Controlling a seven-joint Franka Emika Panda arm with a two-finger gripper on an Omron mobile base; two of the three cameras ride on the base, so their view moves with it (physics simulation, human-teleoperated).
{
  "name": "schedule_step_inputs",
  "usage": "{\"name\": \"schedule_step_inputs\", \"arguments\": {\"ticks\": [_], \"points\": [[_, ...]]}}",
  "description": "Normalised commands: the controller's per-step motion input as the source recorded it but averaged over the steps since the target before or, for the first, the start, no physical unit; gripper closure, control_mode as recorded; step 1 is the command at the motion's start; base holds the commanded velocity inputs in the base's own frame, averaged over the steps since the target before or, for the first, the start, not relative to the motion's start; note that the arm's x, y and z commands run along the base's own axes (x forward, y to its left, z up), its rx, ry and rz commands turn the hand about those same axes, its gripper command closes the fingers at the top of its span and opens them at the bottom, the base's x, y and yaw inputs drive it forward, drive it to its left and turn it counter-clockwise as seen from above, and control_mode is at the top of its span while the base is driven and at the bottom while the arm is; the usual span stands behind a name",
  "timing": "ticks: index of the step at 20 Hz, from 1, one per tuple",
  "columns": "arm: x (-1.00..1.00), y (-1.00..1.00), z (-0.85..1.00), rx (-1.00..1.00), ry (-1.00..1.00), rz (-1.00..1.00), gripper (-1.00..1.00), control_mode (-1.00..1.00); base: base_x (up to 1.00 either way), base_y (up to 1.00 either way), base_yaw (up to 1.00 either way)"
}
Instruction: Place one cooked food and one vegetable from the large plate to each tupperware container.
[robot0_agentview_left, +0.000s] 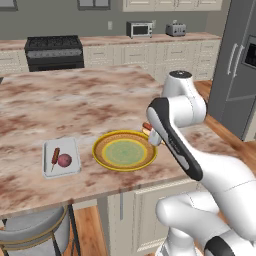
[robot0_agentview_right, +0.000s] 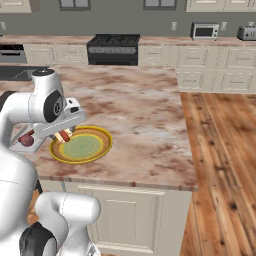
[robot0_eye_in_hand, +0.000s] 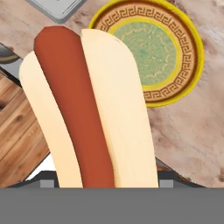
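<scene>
Gripper (robot0_agentview_left: 151, 134) pinched hot dog (robot0_eye_in_hand: 85, 109), lifted beside large plate (robot0_agentview_left: 124, 150); plate looked empty; left tupperware container (robot0_agentview_left: 61, 157) already held corn dog (robot0_agentview_left: 54, 157) and red vegetable (robot0_agentview_left: 64, 160); second container seemingly unfinished

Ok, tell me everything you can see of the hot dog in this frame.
The hot dog is a reddish-brown sausage lying in a pale cream split bun, smooth and intact. In the hand view it rises lengthwise from the gripper, close to the camera, above the counter's near edge, with the large plate beyond it. In the left base view its end peeks out behind the arm, beside the plate's right rim. The fingers themselves are hidden, so the grip cannot be seen directly.
</scene>
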Motion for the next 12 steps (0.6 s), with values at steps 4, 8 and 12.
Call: {"name": "schedule_step_inputs", "arguments": {"ticks": [4, 8, 12], "points": [[-0.09, -0.06, -0.04, 0.00, 0.19, -0.10, 1.00, -1.00, 0.00, 0.00, 0.00], [0.00, 0.00, -0.03, 0.00, 0.03, 0.00, 1.00, -1.00, 0.00, 0.00, 0.00], [-0.05, 0.00, 0.00, 0.00, 0.00, 0.00, 1.00, -1.00, 0.00, 0.00, 0.00]]}}
